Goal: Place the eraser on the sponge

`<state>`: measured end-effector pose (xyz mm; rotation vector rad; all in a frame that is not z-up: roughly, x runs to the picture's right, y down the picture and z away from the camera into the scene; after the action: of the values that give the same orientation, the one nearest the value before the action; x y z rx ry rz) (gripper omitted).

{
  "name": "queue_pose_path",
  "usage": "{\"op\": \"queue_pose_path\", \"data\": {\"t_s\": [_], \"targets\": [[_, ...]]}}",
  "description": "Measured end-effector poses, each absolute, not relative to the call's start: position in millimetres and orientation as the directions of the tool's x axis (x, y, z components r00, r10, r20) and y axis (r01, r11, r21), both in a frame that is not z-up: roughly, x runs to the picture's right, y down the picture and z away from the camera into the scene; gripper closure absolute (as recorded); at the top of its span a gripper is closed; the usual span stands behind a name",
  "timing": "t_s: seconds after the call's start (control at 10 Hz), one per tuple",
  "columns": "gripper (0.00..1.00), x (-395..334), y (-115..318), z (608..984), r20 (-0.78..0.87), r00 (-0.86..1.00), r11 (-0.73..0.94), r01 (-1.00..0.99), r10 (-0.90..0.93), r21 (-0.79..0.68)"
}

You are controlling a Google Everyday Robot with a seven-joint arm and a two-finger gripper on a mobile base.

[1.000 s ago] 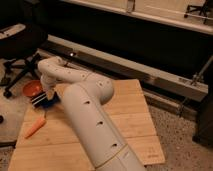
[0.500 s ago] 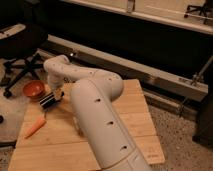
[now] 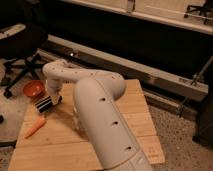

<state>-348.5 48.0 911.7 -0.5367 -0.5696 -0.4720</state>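
Arm (image 3: 100,120): smooth white plastic shell, fat rounded links w/ dark oval slots, bent over a pale wood-plank bench (image 3: 137,117). End effector (image 3: 49,101) sits low at the bench's left edge, clenched on the eraser (image 3: 43,105), a small black rectangular block w/ a pale stripe lengthwise, held tilted just above the planks. Round orange bowl (image 3: 33,89) sits just beyond it, near but apart. Tapered orange carrot (image 3: 35,128) lies flat on the bench, nearer the camera. Sponge: can't make it out here. Vs. half a sec ago: eraser and end effector have shifted slightly left and toward the camera; bowl and carrot haven't moved.
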Motion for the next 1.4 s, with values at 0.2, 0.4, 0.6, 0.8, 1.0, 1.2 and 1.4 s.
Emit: {"op": "queue_pose_path", "data": {"t_s": [0.2,0.4,0.6,0.8,1.0,1.2,1.4], "targets": [[1.00,-351.5,47.5,912.6,0.610,0.748,0.770,0.543,-0.262,-0.335],[1.00,-353.8,43.6,913.2,0.608,0.749,0.777,0.538,-0.263,-0.327],[1.00,-357.7,42.7,913.4,0.608,0.744,0.772,0.549,-0.278,-0.319],[0.93,-362.5,45.2,915.0,0.608,0.739,0.761,0.563,-0.290,-0.321],[0.73,-361.4,46.0,919.1,0.599,0.745,0.755,0.566,-0.294,-0.333],[0.53,-360.6,45.6,922.2,0.588,0.751,0.751,0.566,-0.301,-0.339],[0.32,-362.4,45.3,923.7,0.581,0.756,0.751,0.564,-0.302,-0.343]]}}
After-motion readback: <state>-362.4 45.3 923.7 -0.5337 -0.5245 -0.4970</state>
